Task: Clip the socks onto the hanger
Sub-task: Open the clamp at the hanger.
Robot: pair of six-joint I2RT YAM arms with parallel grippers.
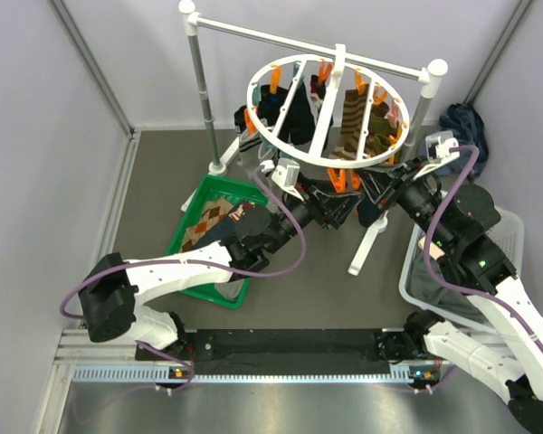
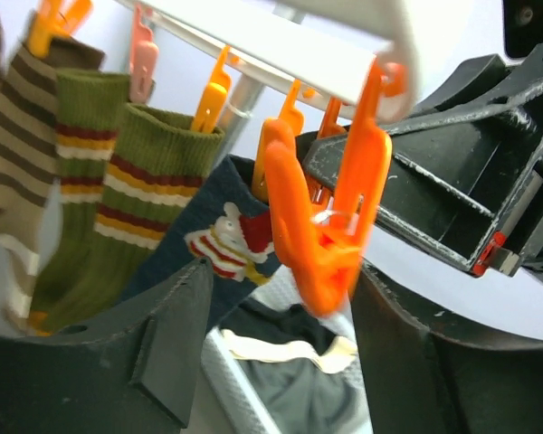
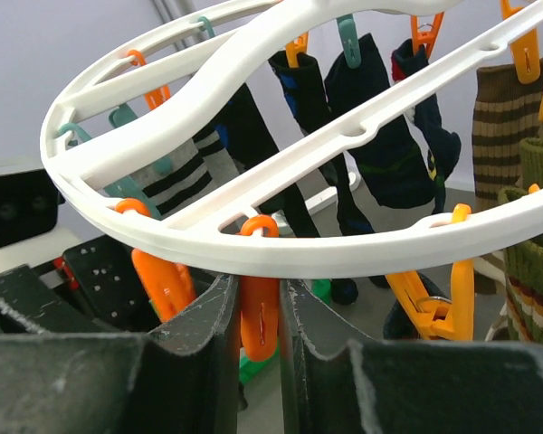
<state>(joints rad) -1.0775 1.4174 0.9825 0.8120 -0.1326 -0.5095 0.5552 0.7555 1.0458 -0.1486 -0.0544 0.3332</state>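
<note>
An orange clip (image 3: 258,318) is being pinched between the nearly closed jaws of the right gripper (image 3: 258,300), just under the near rim of the hanger (image 3: 362,253). A second orange clip (image 2: 321,226) is being straddled by the widely spread jaws of the left gripper (image 2: 285,303); contact cannot be confirmed. The hanger is being carried by the rail stand (image 1: 196,90) at the far centre, with socks (image 1: 355,113) being held by its clips. Argyle socks (image 1: 208,217) are being contained in the green basket (image 1: 176,242) at the left.

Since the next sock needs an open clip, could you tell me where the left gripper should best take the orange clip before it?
I would squeeze the clip's two splayed upper arms, coming straight on as the left gripper faces it: the arms spread towards each finger, and its closed jaws hang below.
</note>
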